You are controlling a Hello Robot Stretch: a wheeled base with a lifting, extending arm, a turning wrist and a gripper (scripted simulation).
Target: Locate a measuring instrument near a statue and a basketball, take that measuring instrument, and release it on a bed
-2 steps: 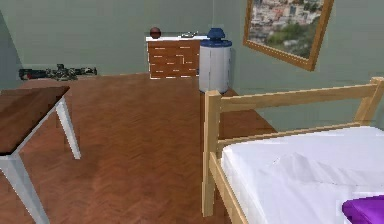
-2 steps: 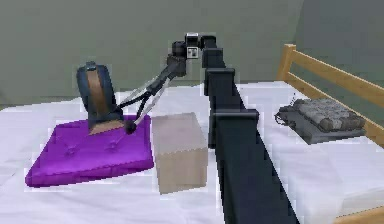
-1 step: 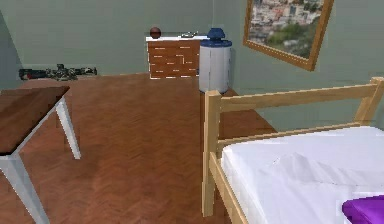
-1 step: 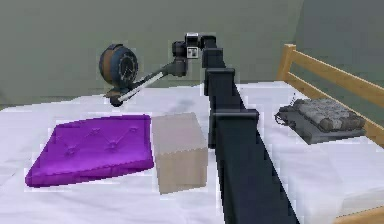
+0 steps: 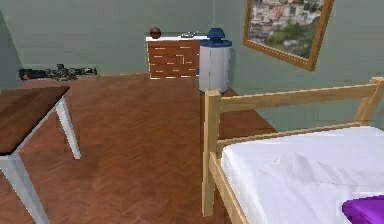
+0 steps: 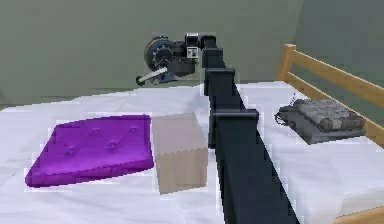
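Stretches as a dark, square-sectioned arm [image 6: 235, 140] out across a bed [image 6: 80, 108] of smooth white sheet in a pale wooden frame [image 6: 330, 75], ending at the end effector [image 6: 152, 68] with the grey-green wall [image 6: 70, 40] behind it. Cannot tell whether the end effector grasps anything: at its far end a rounded dark shape and a pale strip, too small to tell apart from the fingers, so cannot tell where the measuring instrument is. Lying flat on the sheet, left of the arm: a tufted purple pillow [image 6: 93, 148], soft and square, and just beside it an upright beige box [image 6: 182, 152] with plain matte faces, close to the arm. Right of the arm, near the frame: a flat grey stack [image 6: 322, 117], ridged on top. Ahead, over a reddish herringbone wood floor [image 5: 140, 130]: a brown, white-legged tabletop [image 5: 30, 108] at the left; at the far wall a dresser [image 5: 175, 58] with wooden drawers and a white top, bearing a round reddish-brown basketball [image 5: 154, 32]; just beside it a white cylinder [image 5: 214, 68] capped by a blue shape [image 5: 215, 35]; on the right-hand wall a wood-framed painting [image 5: 287, 28].
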